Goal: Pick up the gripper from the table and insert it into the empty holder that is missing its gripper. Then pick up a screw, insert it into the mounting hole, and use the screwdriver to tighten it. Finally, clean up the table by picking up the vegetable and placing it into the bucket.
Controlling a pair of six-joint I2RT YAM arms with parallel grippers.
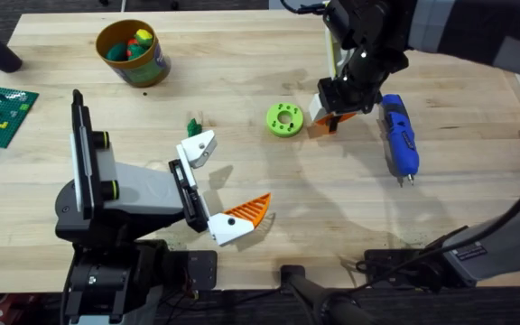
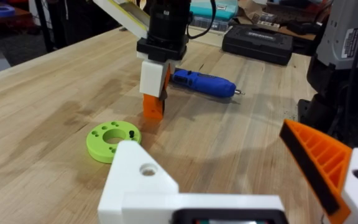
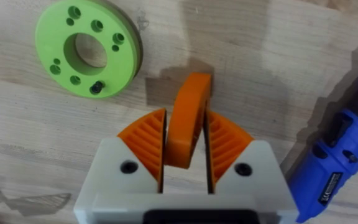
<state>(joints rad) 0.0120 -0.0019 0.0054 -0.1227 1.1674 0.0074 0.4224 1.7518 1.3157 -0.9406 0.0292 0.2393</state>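
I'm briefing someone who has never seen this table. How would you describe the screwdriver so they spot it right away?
Start at the right half of the wooden table, just to the right of the lime green ring and the right end effector next to it. The screwdriver lies flat there, its thin metal bit toward the table's near edge. It is the one blue, pen-shaped thing among white and orange parts.
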